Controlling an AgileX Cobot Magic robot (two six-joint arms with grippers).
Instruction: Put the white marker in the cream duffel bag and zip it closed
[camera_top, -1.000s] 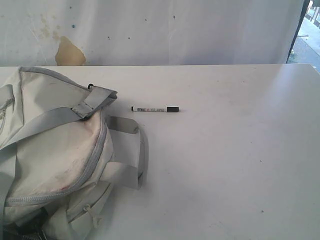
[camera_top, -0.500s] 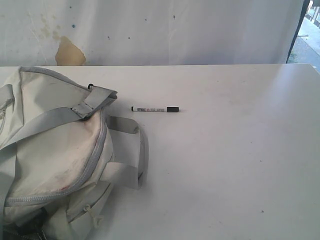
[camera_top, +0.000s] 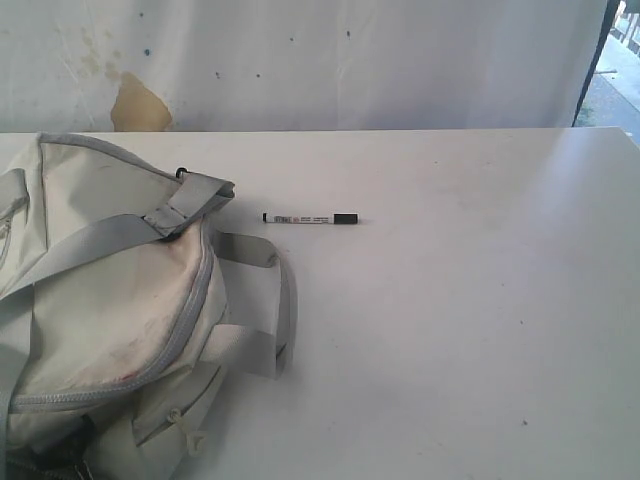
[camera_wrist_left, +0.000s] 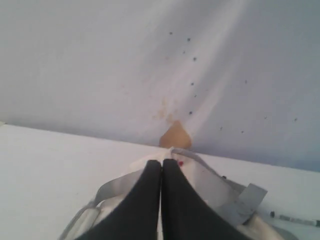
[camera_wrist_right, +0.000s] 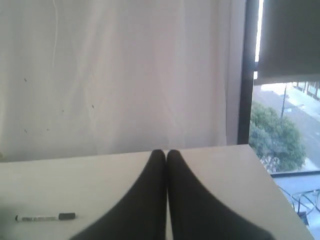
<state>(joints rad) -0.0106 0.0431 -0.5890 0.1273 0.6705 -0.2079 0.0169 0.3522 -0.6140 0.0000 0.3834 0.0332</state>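
The white marker lies flat on the white table, black cap to the right, a short way right of the cream duffel bag. The bag slumps at the left with grey straps over it and its zipper curving down its side. No arm shows in the exterior view. In the left wrist view my left gripper is shut and empty above the bag, with the marker far off. My right gripper is shut and empty over bare table, the marker lying well to one side.
A white cloth backdrop with a brown stain hangs behind the table's far edge. A window shows past the table's right side. A grey strap loop of the bag lies out on the tabletop.
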